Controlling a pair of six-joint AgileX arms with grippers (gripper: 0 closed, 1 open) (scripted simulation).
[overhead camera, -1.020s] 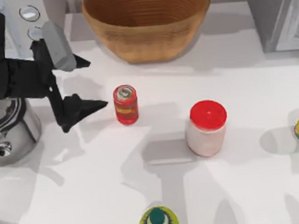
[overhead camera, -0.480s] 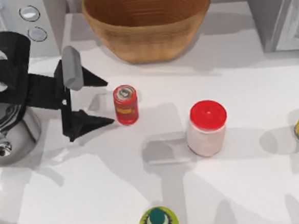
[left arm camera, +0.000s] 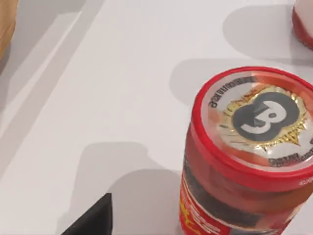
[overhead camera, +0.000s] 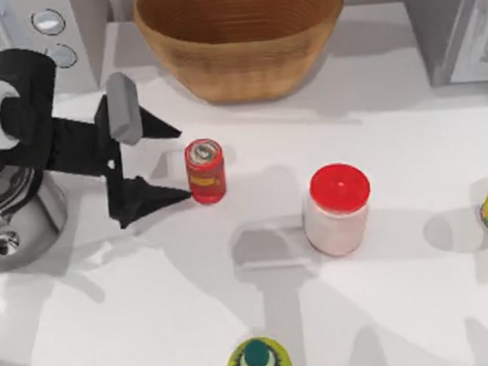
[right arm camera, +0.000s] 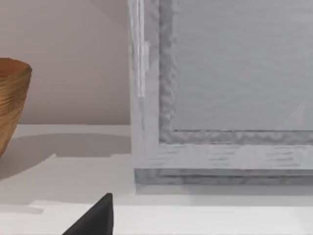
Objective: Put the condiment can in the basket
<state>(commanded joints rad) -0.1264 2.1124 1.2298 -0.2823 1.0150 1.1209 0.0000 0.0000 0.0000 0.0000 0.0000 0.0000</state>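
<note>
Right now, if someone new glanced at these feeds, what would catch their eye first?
The left gripper, black fingers spread open, sits at the top view's left, its tips flanking but not touching the small red condiment can with a silver top. Behind them, the large tan woven wicker basket stands at the table's back edge. To the can's right stands a white jar with a red lid.

condiment can (overhead camera: 205,171) just right of left gripper (overhead camera: 174,163), basket (overhead camera: 241,41) behind, jar (overhead camera: 337,209) right, bottle (overhead camera: 257,362) probably nearest front edge
</note>
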